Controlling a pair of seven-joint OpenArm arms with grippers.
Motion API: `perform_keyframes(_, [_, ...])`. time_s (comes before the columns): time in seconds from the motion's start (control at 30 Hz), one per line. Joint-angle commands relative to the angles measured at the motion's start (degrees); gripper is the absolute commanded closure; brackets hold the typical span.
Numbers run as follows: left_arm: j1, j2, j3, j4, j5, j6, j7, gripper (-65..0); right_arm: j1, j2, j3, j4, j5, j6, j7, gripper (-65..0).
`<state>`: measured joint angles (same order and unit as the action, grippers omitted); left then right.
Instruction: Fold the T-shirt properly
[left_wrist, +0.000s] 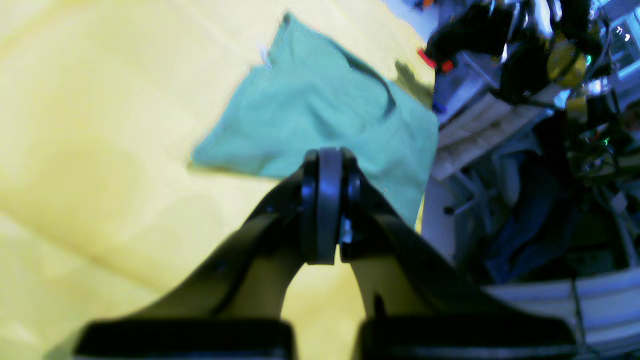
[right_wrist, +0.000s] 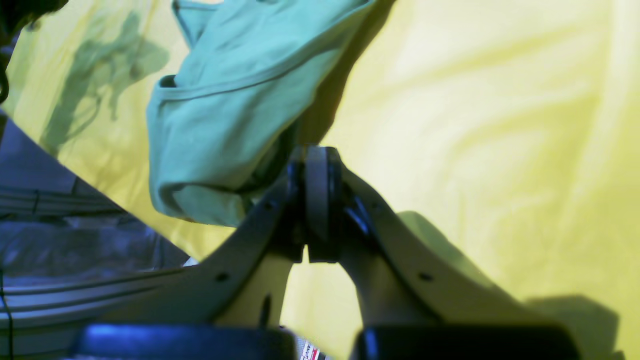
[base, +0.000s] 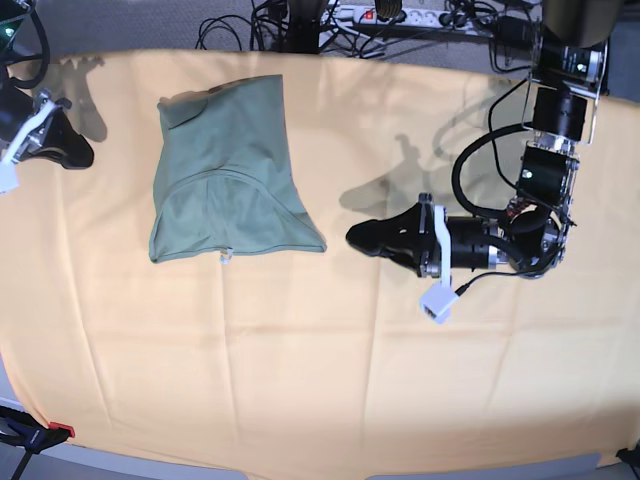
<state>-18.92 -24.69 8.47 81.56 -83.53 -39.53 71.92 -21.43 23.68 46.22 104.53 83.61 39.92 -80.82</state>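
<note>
The T-shirt (base: 225, 175) lies on the yellow-orange cloth (base: 320, 380), in the far left part of the base view. It is folded into a rough compact shape, wider at its near edge and narrower toward the far side. A curved seam line (base: 240, 180) runs across its upper layer. A small white tag (base: 227, 257) shows at the near edge, resting on the cloth. The fabric surface carries soft wrinkles, and one corner comes to a point at the near right. In the left wrist view the garment (left_wrist: 320, 120) appears as a flat green patch beyond the fingertips, not touched by them. In the right wrist view a bunched, folded edge of the garment (right_wrist: 235, 110) sits close beyond the gripper, with a hem line visible; whether the fingertips touch the fabric cannot be told from that view, though the base view shows that arm well apart from the shirt.

The left gripper (base: 360, 237) hovers just to the right of the shirt, over bare cloth, its jaws pressed together with nothing between them. Its wrist view confirms the pads (left_wrist: 320, 200) meet face to face. The right gripper (base: 72, 150) sits at the far left edge of the base view, left of the shirt, jaws likewise fully closed and empty.

The cloth covers the whole work surface and shows faint crease lines. Cables and a power strip (base: 400, 15) lie beyond the far edge.
</note>
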Motion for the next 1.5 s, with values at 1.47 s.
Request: perform_keyframes(1.47, [89.77, -21.03, -60.41, 53.44, -1.47, 4.66, 8.08, 0.0, -49.66, -10.49, 24.26, 14.86, 1.39, -1.81, 0.82, 0.0])
